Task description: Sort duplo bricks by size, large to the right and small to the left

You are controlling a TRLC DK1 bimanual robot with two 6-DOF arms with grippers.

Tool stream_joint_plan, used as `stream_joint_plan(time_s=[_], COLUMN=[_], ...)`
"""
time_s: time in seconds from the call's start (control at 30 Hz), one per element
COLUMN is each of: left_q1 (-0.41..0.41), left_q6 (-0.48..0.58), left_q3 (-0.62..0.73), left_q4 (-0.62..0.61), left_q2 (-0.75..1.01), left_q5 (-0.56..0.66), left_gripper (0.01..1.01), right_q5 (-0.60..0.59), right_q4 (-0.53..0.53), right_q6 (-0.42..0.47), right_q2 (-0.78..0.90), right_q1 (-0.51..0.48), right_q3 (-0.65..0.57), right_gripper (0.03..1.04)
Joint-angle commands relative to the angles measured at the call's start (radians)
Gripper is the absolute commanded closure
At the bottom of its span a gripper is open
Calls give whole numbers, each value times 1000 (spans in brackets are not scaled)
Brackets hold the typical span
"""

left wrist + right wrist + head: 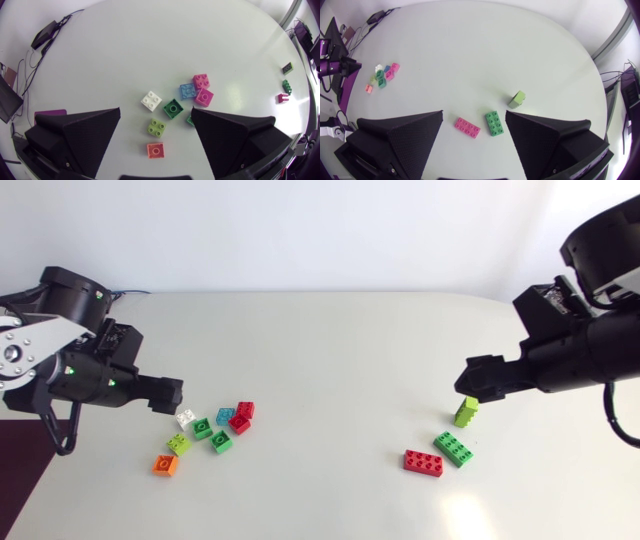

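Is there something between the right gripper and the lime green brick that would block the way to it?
Nothing visible does. The right gripper hangs open well above the lime green brick, and no other thing lies between them. The dark green brick and the red brick lie apart from it, off that path.

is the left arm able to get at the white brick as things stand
Probably yes: the left claw is open well above the white brick, nothing covers it, though a green brick sits close by.
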State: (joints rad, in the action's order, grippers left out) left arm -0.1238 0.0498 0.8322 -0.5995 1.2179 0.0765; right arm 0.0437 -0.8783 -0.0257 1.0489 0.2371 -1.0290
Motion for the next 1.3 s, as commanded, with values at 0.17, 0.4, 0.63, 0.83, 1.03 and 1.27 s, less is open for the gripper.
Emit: stream_joint_plan(time_s=[0.17,0.4,0.63,0.83,1.03,1.27], left_q1=[72,101,102,104,93,81], left_q6=[-47,-47,-41,-33,-31,-15], left_q3=[24,-7,-25,-48,-77,-96], left_q4=[-6,-6,-6,-11,-23,-48], left_q2=[-47,-155,-268,-334,-409,-543], left_q5=[72,80,132,143,143,180], left_gripper=[43,44,44,44,44,44], right_q5=[-142,-151,-168,-196,-194,-196], right_q4=[12,-48,-47,-50,-80,-123], right_q6=[-39,-37,-34,-28,-25,-17], right_q2=[-86,-184,-274,-339,-388,-469], right_q1=[-79,-102,-117,-117,-108,-73], right_q3=[-2,6,41,79,79,69], right_gripper=[161,159,161,159,159,161])
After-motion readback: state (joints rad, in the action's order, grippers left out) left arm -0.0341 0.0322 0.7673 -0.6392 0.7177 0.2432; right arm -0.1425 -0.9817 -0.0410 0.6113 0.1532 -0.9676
